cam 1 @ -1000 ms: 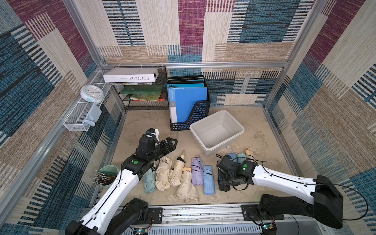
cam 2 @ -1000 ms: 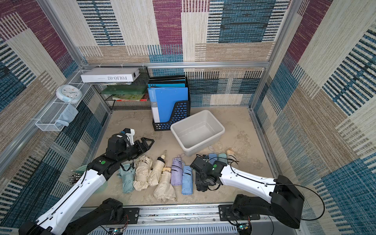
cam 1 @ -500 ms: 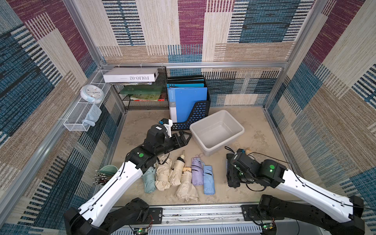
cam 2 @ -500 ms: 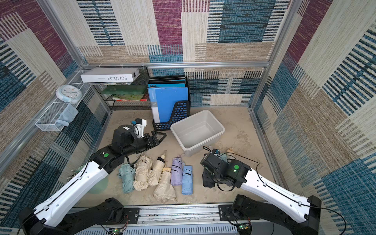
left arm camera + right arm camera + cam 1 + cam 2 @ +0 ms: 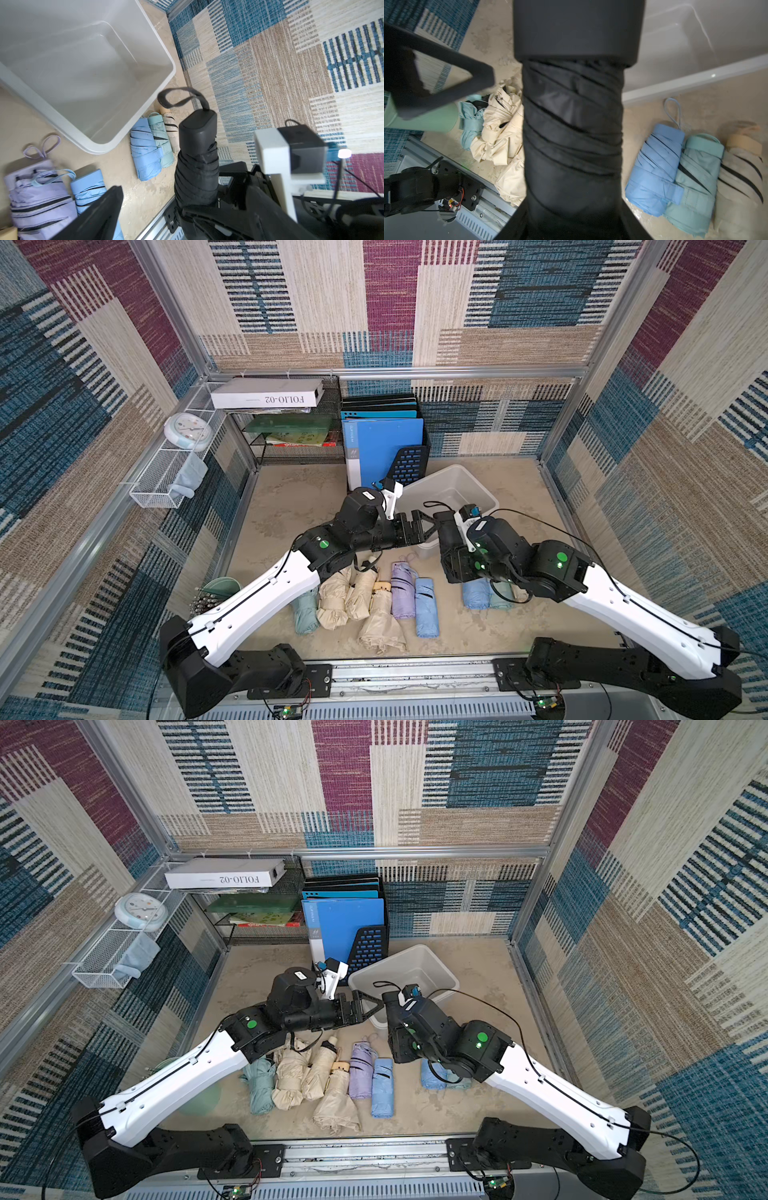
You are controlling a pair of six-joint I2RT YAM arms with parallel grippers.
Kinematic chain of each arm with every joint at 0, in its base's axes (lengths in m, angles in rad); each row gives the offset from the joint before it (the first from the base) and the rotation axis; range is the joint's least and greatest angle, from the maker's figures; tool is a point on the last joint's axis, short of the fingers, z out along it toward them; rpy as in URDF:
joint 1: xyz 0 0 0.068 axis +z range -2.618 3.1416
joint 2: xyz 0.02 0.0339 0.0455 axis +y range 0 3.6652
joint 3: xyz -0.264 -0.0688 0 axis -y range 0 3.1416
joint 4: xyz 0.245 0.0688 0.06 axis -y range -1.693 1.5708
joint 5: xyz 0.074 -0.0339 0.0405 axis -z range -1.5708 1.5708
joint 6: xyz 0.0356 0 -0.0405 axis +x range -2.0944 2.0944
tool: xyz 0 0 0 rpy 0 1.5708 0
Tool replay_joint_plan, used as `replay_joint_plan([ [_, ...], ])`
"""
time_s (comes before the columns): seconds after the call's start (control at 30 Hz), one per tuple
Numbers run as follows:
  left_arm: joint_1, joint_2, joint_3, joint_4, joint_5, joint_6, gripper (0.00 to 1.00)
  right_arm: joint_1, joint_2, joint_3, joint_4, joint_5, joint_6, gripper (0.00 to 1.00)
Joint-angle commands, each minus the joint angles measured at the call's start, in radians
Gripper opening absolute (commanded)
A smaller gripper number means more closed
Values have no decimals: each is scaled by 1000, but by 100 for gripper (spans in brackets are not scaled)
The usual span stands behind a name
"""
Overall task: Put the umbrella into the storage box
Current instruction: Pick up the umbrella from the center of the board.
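Because my arms crowd together in both top views, the reading there is coarse: my left gripper (image 5: 422,526) hangs with jaws spread and nothing between them, its tips just beside the black umbrella (image 5: 444,524). The box (image 5: 461,485) sits just past both, mouth up and empty. From the left wrist view the reason for that spread looks plain to me. The umbrella stands straight ahead of my left fingers (image 5: 99,209), handle and strap leading, while my right gripper (image 5: 197,204) is clamped round the lower canopy. That leaves the whole handle end bare, I judge for a handover or a steadying hold. The handle is near the box's corner, not inside it; whether it overhangs the rim I cannot tell. From the right wrist view the umbrella runs straight out from my right jaws, wound tight, so I expect it to go in as one bundle. The box wall lies just beyond its handle, and one left finger waits off to the side, apart from the cloth. The other umbrellas (image 5: 658,166) lie in rows below both grippers, well clear of the grip.
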Motion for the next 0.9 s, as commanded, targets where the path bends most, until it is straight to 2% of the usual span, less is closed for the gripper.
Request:
replay_joint_plan([
  [0.0,-3,10,-2,64,72,-14,97,-9,31,44,107,-40,-91,47],
  [0.1,-5,20,4,56,74,-7,94,-18,59,71,137,-75,-113,47],
  [0.2,-4,25,4,40,40,0,88,-22,65,72,174,-113,-123,47],
  [0.4,-4,27,-17,91,-1,-22,69,-27,67,50,212,-183,-135,47],
  [0.53,-2,41,-21,120,1,-30,53,-30,65,41,227,-210,-139,47],
  [0.67,-2,53,-3,120,5,-28,40,-38,71,21,254,-233,-137,48],
  [0.8,-2,53,1,128,-19,-25,25,-44,73,18,254,-241,-133,52],
  [0.87,-1,58,2,135,-23,-29,18,-49,68,15,254,-248,-132,59],
])
